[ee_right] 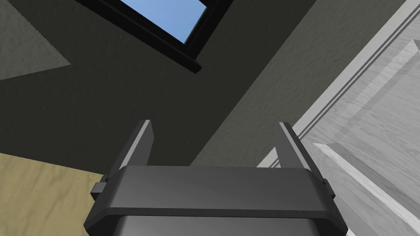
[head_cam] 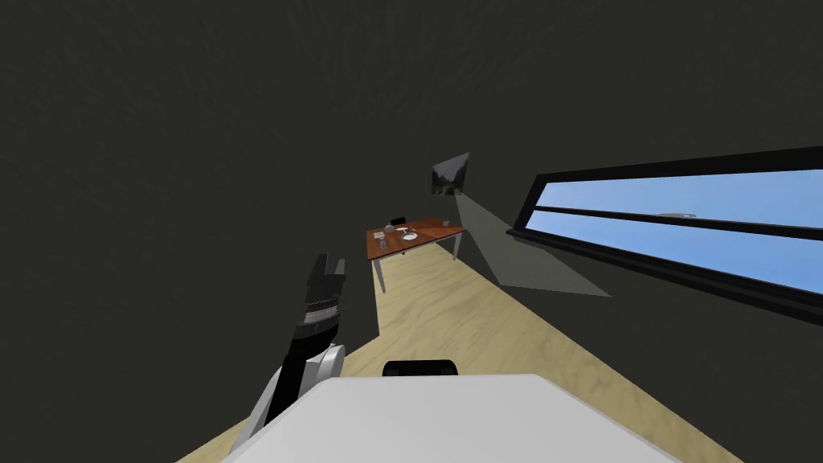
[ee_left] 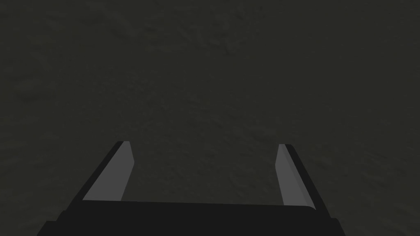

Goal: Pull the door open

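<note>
my left claw [ee_left: 205, 143] spread wide, empty, facing dark wall [ee_left: 205, 61] | my right claw [ee_right: 213, 123] spread wide, empty, pale grey panelled door [ee_right: 369, 123] just beside it | worktop [head_cam: 426, 234] far ahead, window [head_cam: 683, 217] on my right

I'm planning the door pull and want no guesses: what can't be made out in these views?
Door: the right wrist view's edge cuts it off; handle's place unknown.
Things on the table: head view, too small to name.
Left gripper: faces a flat dark wall; gap to it unreadable, nothing gives depth.
</note>
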